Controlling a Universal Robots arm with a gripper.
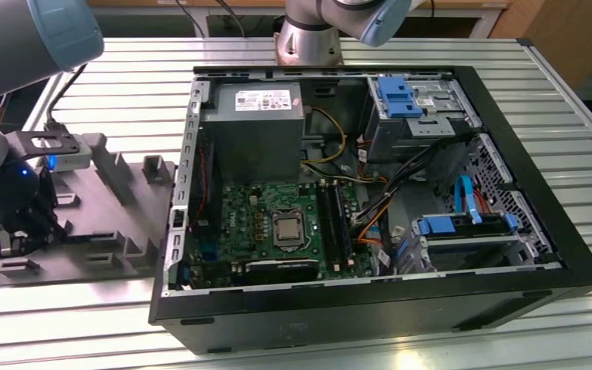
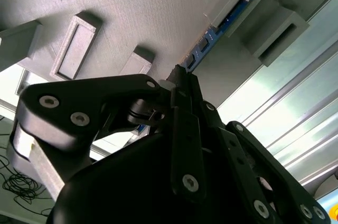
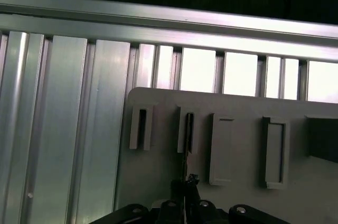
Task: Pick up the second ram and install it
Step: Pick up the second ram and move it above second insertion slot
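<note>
The gripper (image 3: 185,186) is positioned low over the grey tray (image 3: 158,176), and its jaws are drawn together at the second ram (image 3: 186,147), with nothing held between them. One memory stick is counted. In the first wrist view it is presented edge-on as a thin dark line. Its long axis is directed straight away from the fingertips, and its far end is seated in the slot of an upright post. In the second wrist view the same stick (image 2: 211,38) is seen as a blue-green strip running from the gripper (image 2: 179,78) to a slotted post near the edge of the tray (image 2: 132,12); its near end is hidden by the fingers. Four upright slotted posts are counted in a row in the first wrist view, and a fifth, darker one is cut off at the picture edge. The tray is laid on a table (image 3: 63,129) of aluminium slats. In the exterior view the gripper (image 1: 16,240) is found at the tray (image 1: 121,208) on that view's left, largely masked by the arm's dark wrist. Further off, one open computer case (image 1: 378,316) is laid on its side on the table (image 1: 121,85). One green motherboard (image 1: 244,212) with one silver central chip (image 1: 289,229) is housed in it; the number of memory slots beside the chip cannot be made out.
</note>
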